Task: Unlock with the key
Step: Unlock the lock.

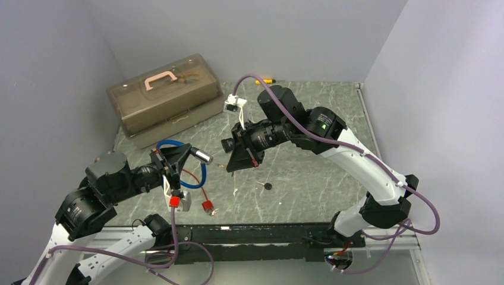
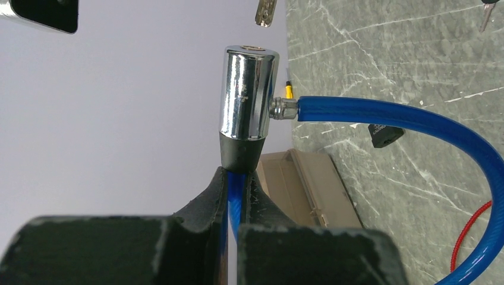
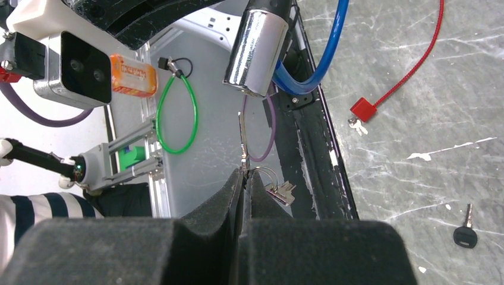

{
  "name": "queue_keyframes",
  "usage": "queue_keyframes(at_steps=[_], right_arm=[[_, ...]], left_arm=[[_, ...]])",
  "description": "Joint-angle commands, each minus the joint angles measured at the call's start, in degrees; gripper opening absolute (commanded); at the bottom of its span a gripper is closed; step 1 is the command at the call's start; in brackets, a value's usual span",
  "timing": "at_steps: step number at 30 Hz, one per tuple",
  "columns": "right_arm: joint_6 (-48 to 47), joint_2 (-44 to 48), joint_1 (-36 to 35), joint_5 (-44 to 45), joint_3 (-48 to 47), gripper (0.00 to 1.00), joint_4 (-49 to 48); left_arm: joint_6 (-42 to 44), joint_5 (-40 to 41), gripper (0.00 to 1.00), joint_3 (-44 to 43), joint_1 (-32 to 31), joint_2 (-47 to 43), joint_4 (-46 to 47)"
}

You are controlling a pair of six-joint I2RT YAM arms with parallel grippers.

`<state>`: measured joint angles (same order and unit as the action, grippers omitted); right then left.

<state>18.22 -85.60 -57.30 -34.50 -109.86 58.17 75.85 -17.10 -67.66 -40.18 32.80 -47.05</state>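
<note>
Up above the grey marbled table (image 1: 309, 178), the left gripper (image 2: 236, 178) is pinched tight on the blue plastic-coated cable (image 2: 404, 119), just below its chrome cylinder lock (image 2: 248, 92). The right gripper (image 3: 245, 178) is clamped on a thin silver key (image 3: 242, 139), whose tip sits near the lock's end without touching it.

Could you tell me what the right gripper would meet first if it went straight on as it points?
Probably the shiny chrome lock cylinder, met by the thin silver key the right gripper holds; depth unclear.
</note>
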Motion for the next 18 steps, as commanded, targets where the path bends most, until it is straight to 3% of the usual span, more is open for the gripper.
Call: queue_keyframes(at_steps=[1,18], right_arm=[[0.5,0.18,0.17,-0.96,-1.85,0.0,-3.42],[-0.17,-0.58,0.17,-1.11,-2.77,0.0,-3.33]], left_arm=[[1.06,-1.64,0.0,-2.48,0.26,0.07,3.54],[1.0,-2.23,0.0,-3.17,0.21,0.78,3.35]])
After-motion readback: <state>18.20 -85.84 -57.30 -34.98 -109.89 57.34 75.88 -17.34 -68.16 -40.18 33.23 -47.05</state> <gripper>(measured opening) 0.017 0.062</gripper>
